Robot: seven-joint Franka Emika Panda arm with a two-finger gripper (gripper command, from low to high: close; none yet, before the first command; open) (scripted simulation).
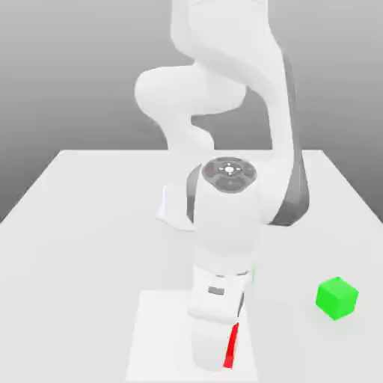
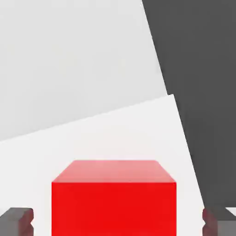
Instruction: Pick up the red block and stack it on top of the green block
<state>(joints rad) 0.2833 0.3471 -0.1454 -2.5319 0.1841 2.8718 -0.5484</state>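
Observation:
The red block [image 2: 114, 198] lies low between the two dark fingertips [image 2: 16, 221] of my gripper [image 2: 117, 222]. A gap of table shows on each side of it, so the jaws stand open around the block without touching it. In the exterior view the white hand [image 1: 217, 322] reaches down near the table's front edge and covers most of the red block [image 1: 232, 345], leaving a thin red sliver. The green block [image 1: 336, 298] sits alone on the table toward the exterior view's right, well apart from the hand.
The red block rests on a brighter white rectangular patch [image 1: 161, 329] of the pale table [image 1: 90, 224]. The arm's base and elbow [image 1: 217, 97] rise at the back. Past the table edge lies dark floor [image 2: 198, 69].

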